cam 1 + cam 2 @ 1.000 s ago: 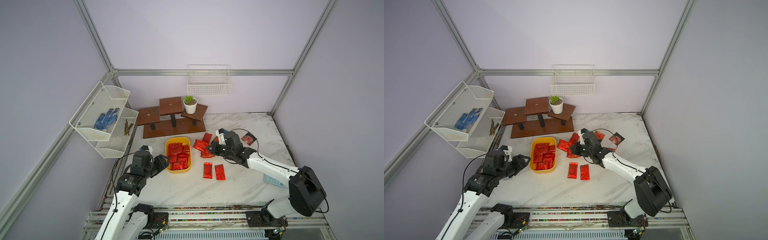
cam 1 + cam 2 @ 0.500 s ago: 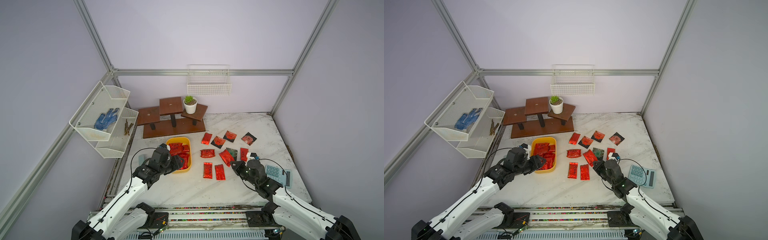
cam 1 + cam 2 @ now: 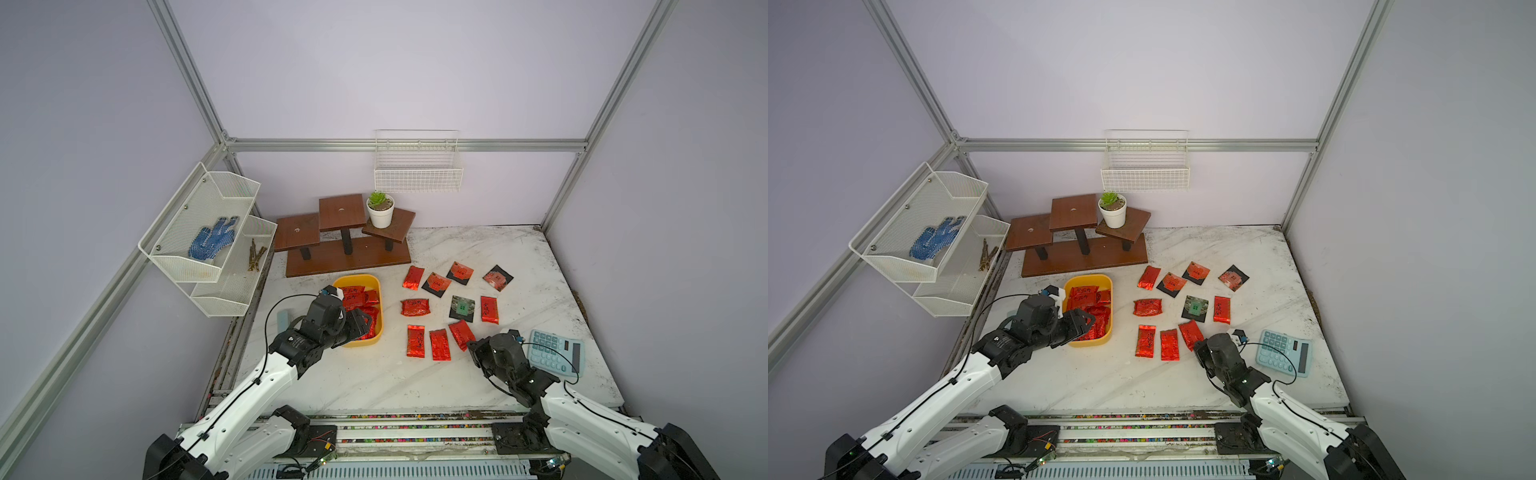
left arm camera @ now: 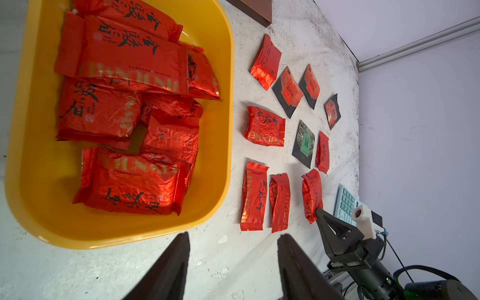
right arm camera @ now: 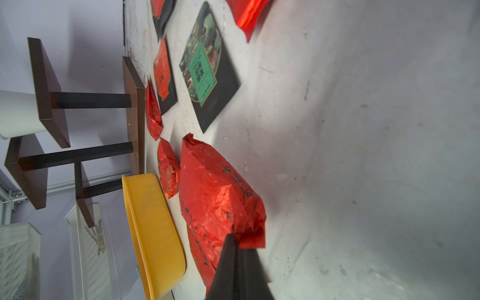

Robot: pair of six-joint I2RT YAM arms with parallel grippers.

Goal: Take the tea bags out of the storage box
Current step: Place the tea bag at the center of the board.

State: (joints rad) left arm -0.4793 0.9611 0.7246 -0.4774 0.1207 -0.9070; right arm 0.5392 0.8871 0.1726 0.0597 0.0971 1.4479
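1. My left gripper (image 4: 232, 235) hovers at the near end of the yellow box (image 4: 218, 155), jaws apart and empty.
2. Red tea bags (image 4: 130, 179) lie in the box, and more lie on the table (image 3: 374, 382).
3. My right gripper (image 5: 233, 237), jaws together, touches one bag's end.

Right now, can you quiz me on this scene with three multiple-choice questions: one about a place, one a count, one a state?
1. The left gripper by the yellow storage box is: A) open, empty; B) shut on something; C) shut, empty.
2. How many square black tea packets lie outside the box? A) two; B) four; C) seven.
3. The potted succulent stands: A) on the wooden stand; B) in the box; C) in a gripper.
Answers: 1 A, its jaws stand apart with nothing between; 2 B, three red-labelled, one green; 3 A, its white pot rests on a step.
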